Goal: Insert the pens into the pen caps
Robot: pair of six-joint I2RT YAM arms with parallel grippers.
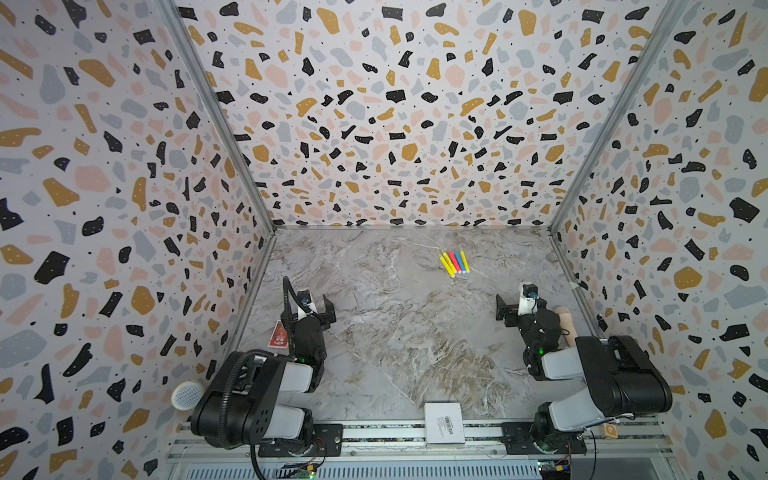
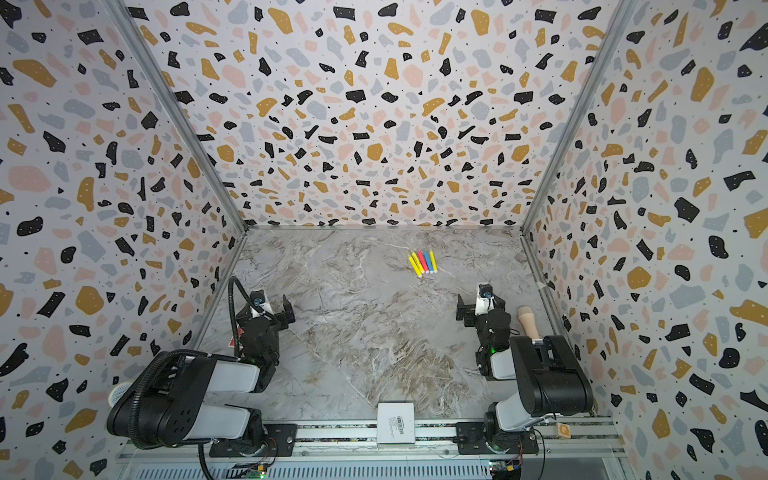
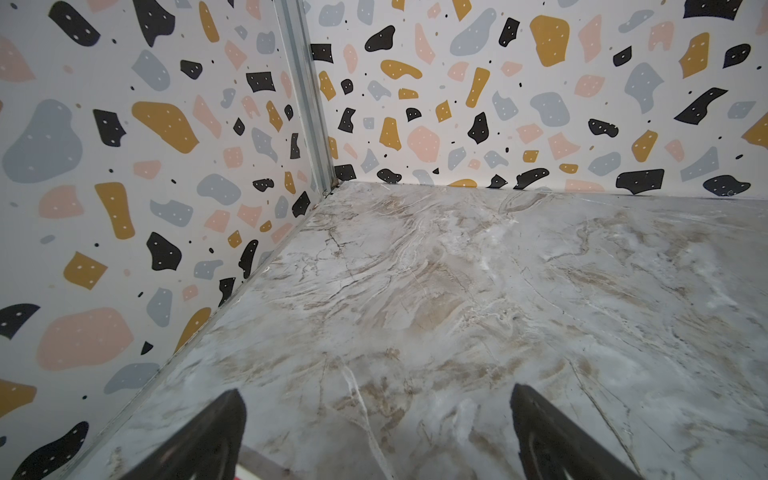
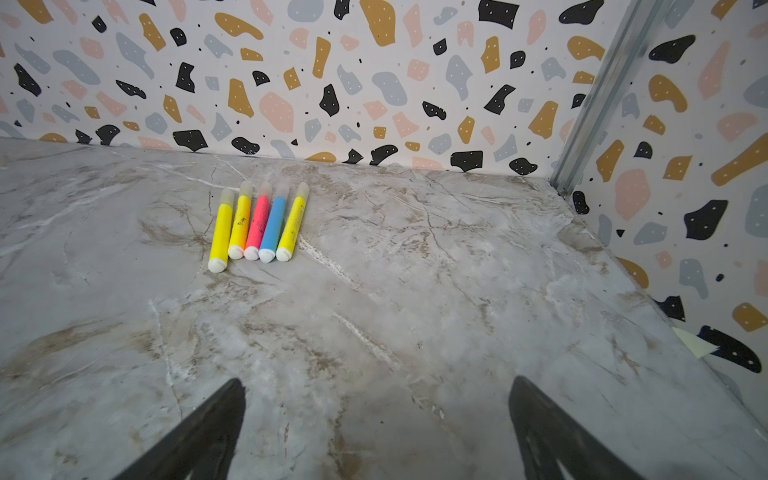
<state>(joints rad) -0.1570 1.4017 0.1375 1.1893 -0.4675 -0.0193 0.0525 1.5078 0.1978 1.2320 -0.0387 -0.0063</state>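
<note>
Starting on the pens (image 4: 257,222), you had right fingers (image 4: 208,432) and left fingers (image 3: 208,444) wide apart, empty; an outer pen looked easiest.

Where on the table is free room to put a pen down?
Widest bare patch: the table middle, between the left gripper and right gripper, from the white box to the pens. The far left corner is bare too. Crowded: side edges by the beige handle and the red card.
</note>
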